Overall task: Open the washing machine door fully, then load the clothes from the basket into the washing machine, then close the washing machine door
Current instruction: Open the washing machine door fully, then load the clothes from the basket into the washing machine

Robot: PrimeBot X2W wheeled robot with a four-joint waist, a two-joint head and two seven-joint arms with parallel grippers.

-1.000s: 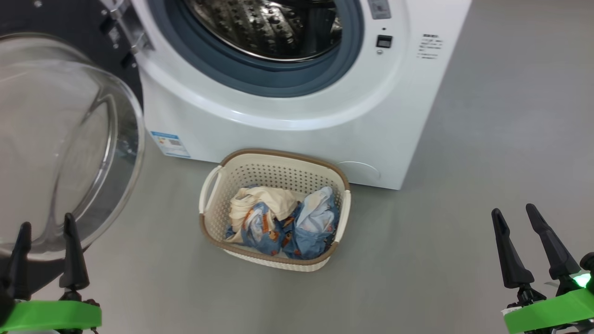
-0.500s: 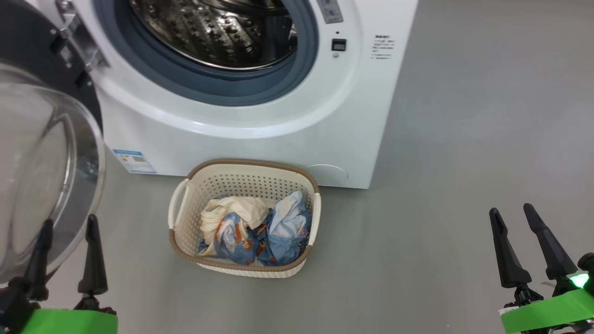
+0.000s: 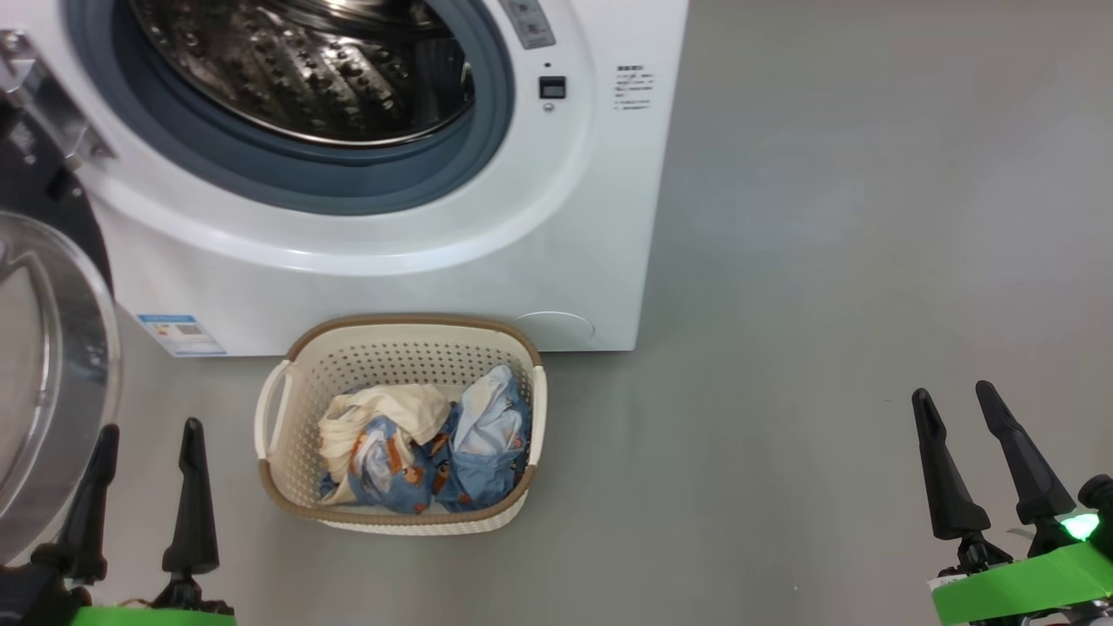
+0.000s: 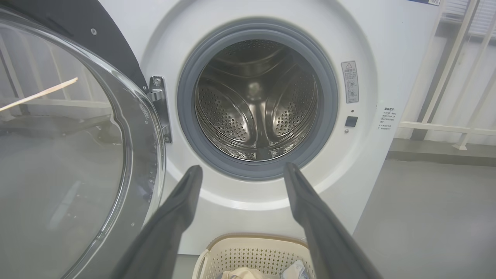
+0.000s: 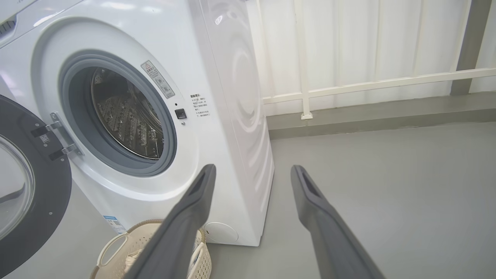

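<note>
At the far left the door (image 3: 52,365) stands swung out on its hinge, glass bowl bulging toward the robot, so the mouth of the washer (image 3: 348,278) is clear. I judge the opening step done, or nearly so.

The left gripper (image 3: 149,428) hangs low just beside the door's glass, touching nothing. Its two dark fingers are spread wide and nothing is between them.

Next to the right, the basket (image 3: 409,323) sits on the floor (image 3: 783,348) just in front of the washer's foot, below the drum (image 3: 304,69), with a handle on each side. The clothes (image 3: 417,452) lie in it (cream cloth to the left, bear-print blue in the middle, pale blue to the right), a heap running side to side.

The coming pick turns on this: the heap lies ahead and to the right of the left gripper and near it, so the left arm is plainly the closer one.

Well apart at the lower right, over bare floor, the right gripper (image 3: 952,391) is likewise spread wide and carries nothing.
</note>
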